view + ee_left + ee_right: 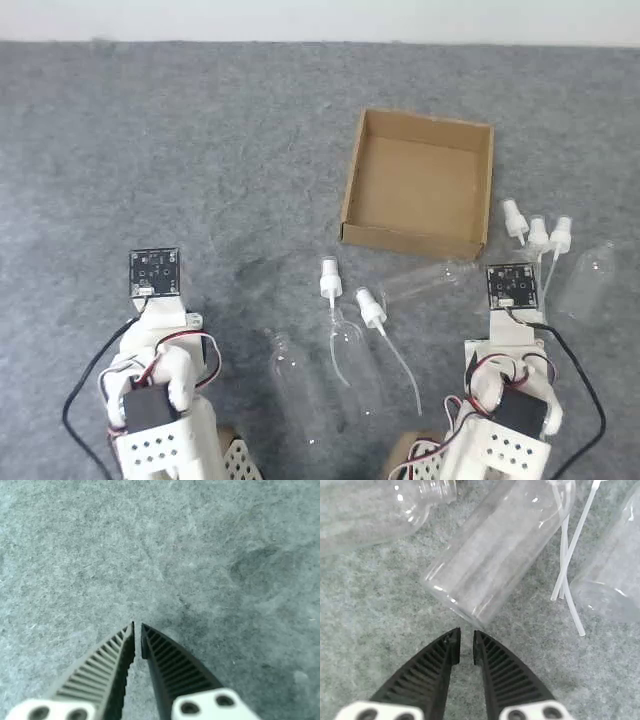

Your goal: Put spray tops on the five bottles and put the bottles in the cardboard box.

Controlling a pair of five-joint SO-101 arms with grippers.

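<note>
High view shows the grey surface point(150, 150). The left gripper point(137, 626) is closed and empty above it. Clear bottles point(300, 385) and spray tops point(331, 278) lie loose near the cardboard box point(415, 240). The right gripper point(465, 631) is closed, empty, just beside one lying bottle point(495, 555).

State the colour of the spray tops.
White. The spray tops show best in the high view.

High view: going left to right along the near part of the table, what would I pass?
The left arm → lying clear bottle → spray top → second spray top → right arm → far-right bottle.
</note>
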